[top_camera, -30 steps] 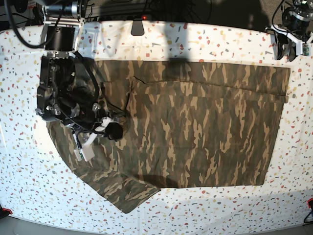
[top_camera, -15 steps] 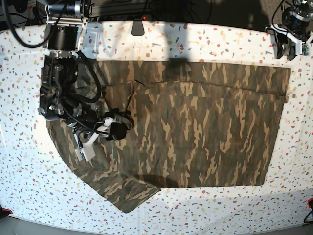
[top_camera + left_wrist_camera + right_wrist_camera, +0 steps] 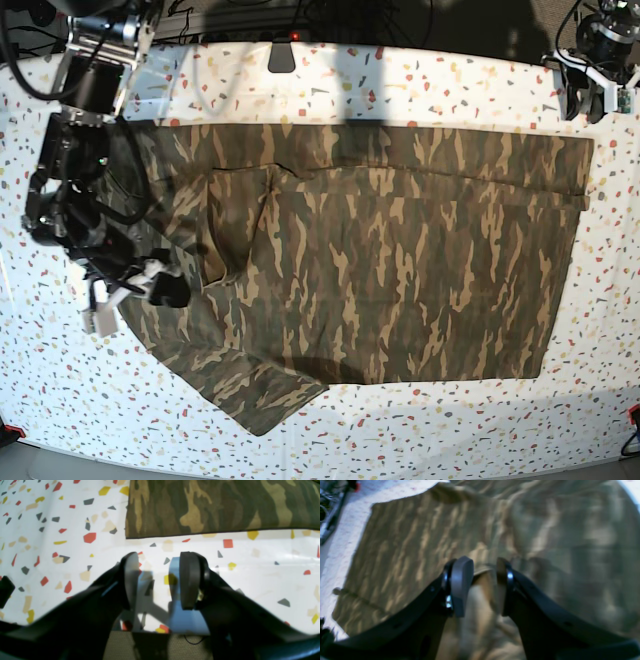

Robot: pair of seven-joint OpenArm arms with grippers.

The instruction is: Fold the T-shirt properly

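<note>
Near the sleeve end, cloth of the T-shirt [image 3: 400, 260] is pinched by the right gripper [image 3: 480, 577]; slippage could undo the fold, while the left gripper [image 3: 160, 577] is held apart, empty.

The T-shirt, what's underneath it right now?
The T-shirt lies spread on the speckled table, which shows all around it. Whatever sits beneath the cloth itself is covered.

white terrazzo-speckled table [image 3: 420, 80], blk cables [image 3: 300, 15] at far edge
</note>
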